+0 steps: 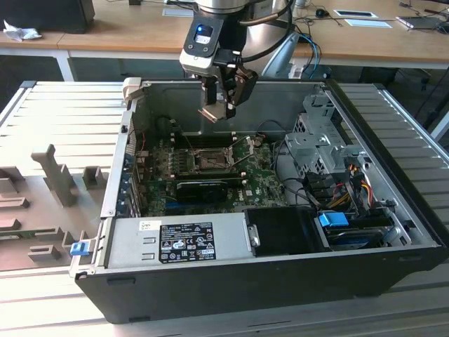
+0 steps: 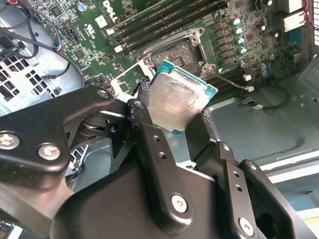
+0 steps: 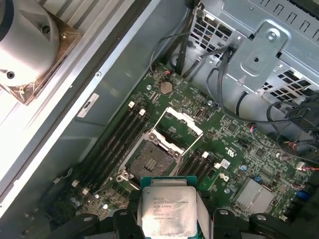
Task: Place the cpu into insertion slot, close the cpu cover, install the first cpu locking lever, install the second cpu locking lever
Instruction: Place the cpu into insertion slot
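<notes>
My gripper (image 1: 223, 105) hangs above the open computer case, shut on the cpu (image 1: 214, 112), a flat square chip with a silvery face. Both wrist views show the cpu (image 2: 179, 99) (image 3: 167, 211) clamped by its edges between the black fingers (image 2: 144, 129). The insertion slot (image 3: 149, 160) (image 2: 174, 52) (image 1: 209, 160) lies bare on the green motherboard below the chip, with nothing in it. The cpu cover (image 3: 177, 123) stands tilted up and open beside the slot. The chip is held well clear of the board.
A long black card (image 1: 203, 186) lies just in front of the slot. Memory slots (image 3: 114, 144) flank it. A grey drive cage (image 1: 319, 140) and cables (image 1: 344, 182) fill the exterior view's right. The power supply (image 1: 189, 242) sits in front; the case walls (image 1: 280, 105) enclose everything.
</notes>
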`<state>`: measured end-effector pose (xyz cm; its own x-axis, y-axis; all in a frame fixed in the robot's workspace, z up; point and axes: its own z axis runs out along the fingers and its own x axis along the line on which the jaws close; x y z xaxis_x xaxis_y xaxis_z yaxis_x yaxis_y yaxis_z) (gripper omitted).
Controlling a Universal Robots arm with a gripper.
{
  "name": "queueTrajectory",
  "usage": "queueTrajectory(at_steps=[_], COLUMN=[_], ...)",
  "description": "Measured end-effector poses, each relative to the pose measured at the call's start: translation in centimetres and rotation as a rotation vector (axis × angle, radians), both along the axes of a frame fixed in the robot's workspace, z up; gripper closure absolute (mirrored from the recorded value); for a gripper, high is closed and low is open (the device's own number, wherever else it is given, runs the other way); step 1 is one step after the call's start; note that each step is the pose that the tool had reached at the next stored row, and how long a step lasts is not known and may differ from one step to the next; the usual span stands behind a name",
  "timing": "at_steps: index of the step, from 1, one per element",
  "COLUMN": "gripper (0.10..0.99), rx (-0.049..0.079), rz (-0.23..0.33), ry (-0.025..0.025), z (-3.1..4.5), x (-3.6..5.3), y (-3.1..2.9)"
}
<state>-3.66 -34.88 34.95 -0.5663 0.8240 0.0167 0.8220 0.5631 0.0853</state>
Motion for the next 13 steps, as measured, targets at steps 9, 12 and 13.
queueTrajectory(at_steps=[9,12,13], gripper=[0.557,0.557,0.557], rx=[0.000,0.000,0.000], rz=[-0.045,-0.061,-0.067], ry=[0.0000,0.0000,0.0000], z=[-0.03,-0.03,-0.03], x=[0.00,0.00,0.00], y=[0.00,0.00,0.00])
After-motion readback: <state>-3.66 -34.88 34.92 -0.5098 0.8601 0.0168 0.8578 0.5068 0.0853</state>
